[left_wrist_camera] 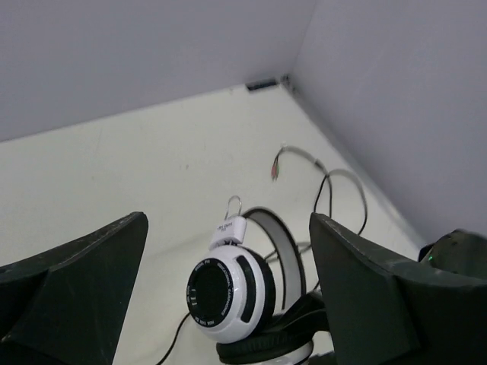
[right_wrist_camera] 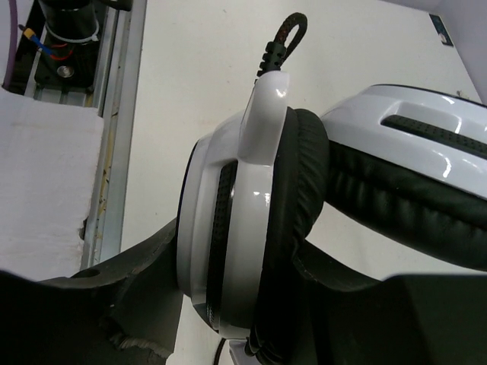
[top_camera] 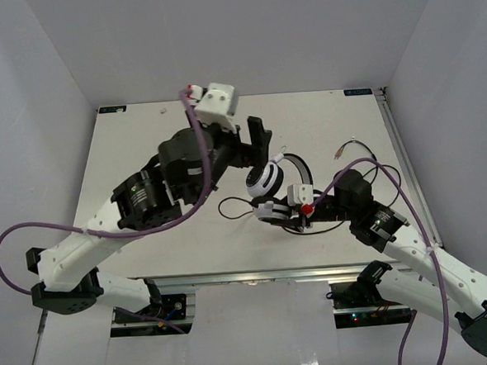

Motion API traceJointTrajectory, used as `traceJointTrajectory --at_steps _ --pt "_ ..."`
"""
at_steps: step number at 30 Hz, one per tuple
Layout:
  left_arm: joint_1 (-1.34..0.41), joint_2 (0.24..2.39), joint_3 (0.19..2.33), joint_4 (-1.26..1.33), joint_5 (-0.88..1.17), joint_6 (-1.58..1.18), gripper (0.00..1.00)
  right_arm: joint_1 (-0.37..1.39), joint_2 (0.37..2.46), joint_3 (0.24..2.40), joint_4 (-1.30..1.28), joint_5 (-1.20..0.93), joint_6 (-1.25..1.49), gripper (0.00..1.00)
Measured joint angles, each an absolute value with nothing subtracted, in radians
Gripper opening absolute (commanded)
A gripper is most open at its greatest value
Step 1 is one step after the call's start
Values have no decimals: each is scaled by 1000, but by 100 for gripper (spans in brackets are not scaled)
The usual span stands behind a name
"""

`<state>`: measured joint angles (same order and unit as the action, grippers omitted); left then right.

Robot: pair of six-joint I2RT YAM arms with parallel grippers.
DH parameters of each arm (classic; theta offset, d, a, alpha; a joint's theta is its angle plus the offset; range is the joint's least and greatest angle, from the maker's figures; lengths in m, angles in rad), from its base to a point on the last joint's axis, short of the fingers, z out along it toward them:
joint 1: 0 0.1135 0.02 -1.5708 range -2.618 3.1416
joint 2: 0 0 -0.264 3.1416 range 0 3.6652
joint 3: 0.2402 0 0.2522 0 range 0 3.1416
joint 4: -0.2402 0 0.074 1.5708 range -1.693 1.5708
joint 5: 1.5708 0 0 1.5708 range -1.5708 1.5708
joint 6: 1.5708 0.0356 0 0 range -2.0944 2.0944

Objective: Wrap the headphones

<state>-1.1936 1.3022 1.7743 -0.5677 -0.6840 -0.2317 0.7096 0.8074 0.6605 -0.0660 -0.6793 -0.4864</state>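
White desk [top_camera: 142, 139], wrapping looks barely begun
My right hand [top_camera: 276, 207] grips the headphones [top_camera: 268, 181] by one ear cup [right_wrist_camera: 228, 228], my left hand [top_camera: 256, 142] hangs wide open and empty above; the cord [top_camera: 366, 154] sprawls loose, unwound

White headphones [top_camera: 267, 182], black-cushioned cups together

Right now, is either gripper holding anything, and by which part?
The right gripper holds the headphones by one ear cup, clamped between its fingers across shell and cushion. The left gripper is open over them, holding nothing.
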Motion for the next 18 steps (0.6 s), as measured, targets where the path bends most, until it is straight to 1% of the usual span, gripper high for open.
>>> traceJointTrajectory --at_steps 4,8,13,18 --pt "-1181 1450 1874 -753 -602 -203 98 798 786 648 -87 -636 -530 8" --pt "-1170 1572 1927 -902 -529 -188 98 866 754 628 -107 -565 -554 8" --pt "-1156 1652 1933 -1001 -481 -176 95 953 735 624 -125 -466 -572 8" --pt "-1098 1677 1924 -1022 -416 -148 93 1006 731 619 -126 -413 -589 8"
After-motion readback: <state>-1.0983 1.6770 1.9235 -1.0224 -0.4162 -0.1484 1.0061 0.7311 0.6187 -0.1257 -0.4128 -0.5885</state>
